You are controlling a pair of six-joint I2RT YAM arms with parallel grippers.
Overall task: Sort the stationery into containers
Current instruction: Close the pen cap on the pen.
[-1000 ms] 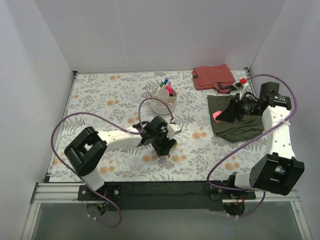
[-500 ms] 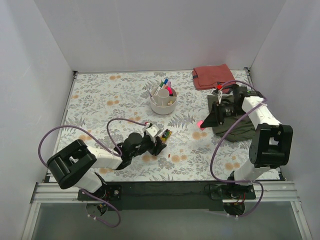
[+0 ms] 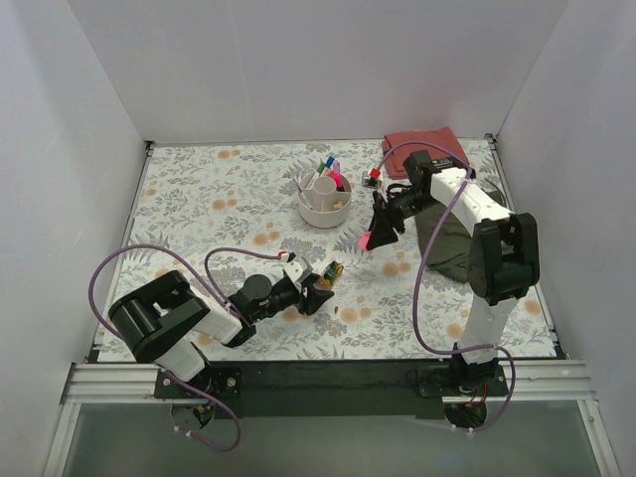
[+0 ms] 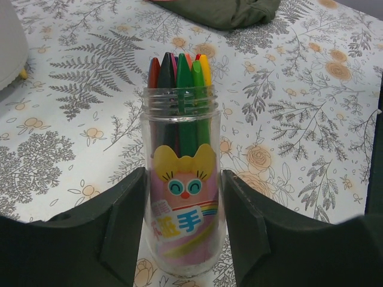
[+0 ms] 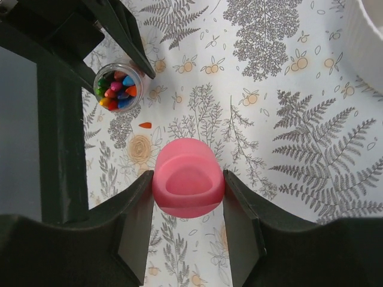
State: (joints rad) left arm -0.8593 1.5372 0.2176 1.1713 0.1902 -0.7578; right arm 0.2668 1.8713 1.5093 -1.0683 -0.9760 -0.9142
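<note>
A clear tube of crayons with a pink-orange cartoon label is held upright above the floral table. My left gripper is shut on its lower part; from above the tube shows at the left gripper's tip. My right gripper is shut on a pink cup and holds it above the table. From above the right gripper and the cup are just right of the round white bowl. The bowl holds pens with coloured caps. The crayon tube also shows in the right wrist view.
A folded red cloth lies at the back right. An olive-green cloth lies under the right arm. A small orange bit lies on the table near the tube. The bowl's wall edges into both wrist views.
My right gripper has carried the pink cup left, from over the olive cloth to beside the bowl. My left arm has risen a little, its gripper still at the tube.
</note>
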